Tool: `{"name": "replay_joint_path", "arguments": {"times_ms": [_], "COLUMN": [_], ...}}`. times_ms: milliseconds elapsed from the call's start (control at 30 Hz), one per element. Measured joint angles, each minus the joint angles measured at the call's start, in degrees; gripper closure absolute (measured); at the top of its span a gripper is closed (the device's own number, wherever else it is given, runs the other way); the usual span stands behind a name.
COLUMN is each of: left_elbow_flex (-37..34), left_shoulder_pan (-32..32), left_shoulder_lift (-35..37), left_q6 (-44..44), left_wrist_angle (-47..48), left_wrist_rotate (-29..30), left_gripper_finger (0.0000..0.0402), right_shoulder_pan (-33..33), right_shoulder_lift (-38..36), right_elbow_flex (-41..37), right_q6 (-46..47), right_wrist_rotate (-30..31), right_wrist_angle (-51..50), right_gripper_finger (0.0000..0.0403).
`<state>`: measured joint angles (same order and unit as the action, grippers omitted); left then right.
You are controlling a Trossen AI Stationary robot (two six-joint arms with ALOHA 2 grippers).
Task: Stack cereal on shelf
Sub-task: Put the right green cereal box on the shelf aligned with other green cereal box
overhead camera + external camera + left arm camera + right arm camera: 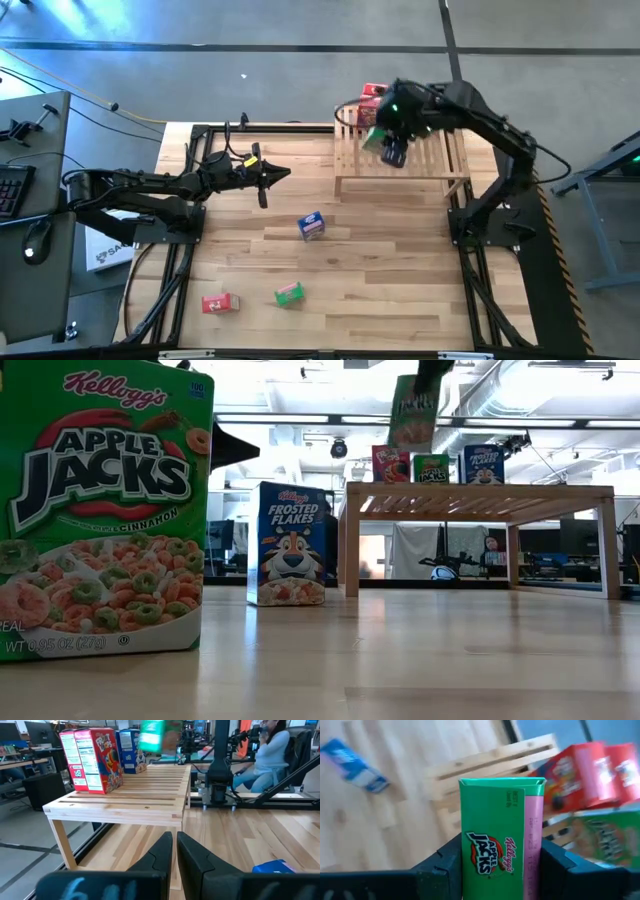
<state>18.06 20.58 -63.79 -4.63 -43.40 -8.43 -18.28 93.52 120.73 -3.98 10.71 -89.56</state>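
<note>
The wooden slatted shelf (400, 155) stands at the table's far right. Upright on its far part are two red cereal boxes (390, 463), a green one (432, 468) and a blue one (482, 463). My right gripper (500, 857) is above the shelf, shut on another green cereal box (495, 835). Loose on the table are a blue box (312, 226), a green box (290, 294) and a red box (220, 303). My left gripper (175, 845) is shut and bare, level above the table left of the shelf. My right gripper pinches the green box between its two fingers (447, 865), one on each of two opposite faces (466, 855). The fingers come from above, slanting down. The box hangs below them (413, 410), slightly tilted, clear of the shelf and the boxes on it.
The shelf's near slats (130, 795) are bare. A person (270, 750) sits beyond the table's right side. A desk with a keyboard (15, 185) stands left of the table. The arms' black frames (480, 225) run along both sides.
</note>
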Motion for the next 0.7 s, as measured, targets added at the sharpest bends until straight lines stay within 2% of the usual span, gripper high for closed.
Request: {"name": "replay_joint_path", "arguments": {"times_ms": [133,700], "left_elbow_flex": [0.0,0.0], "left_shoulder_pan": [0.0,0.0], "left_shoulder_lift": [0.0,0.0], "left_q6": [-0.1,-0.1], "left_wrist_angle": [0.2,0.3], "left_wrist_rotate": [0.0,-0.3], "left_gripper_finger": [0.0385,0.0385], "right_shoulder_pan": [-5.2,-20.2], "right_shoulder_lift": [1.3,1.4], "right_elbow_flex": [-0.2,-7.5], "right_q6": [-6.2,-18.2], "right_wrist_rotate": [-1.0,-0.5], "right_wrist_angle": [-0.4,-0.3], "right_gripper_finger": [0.0242,0.0242]}}
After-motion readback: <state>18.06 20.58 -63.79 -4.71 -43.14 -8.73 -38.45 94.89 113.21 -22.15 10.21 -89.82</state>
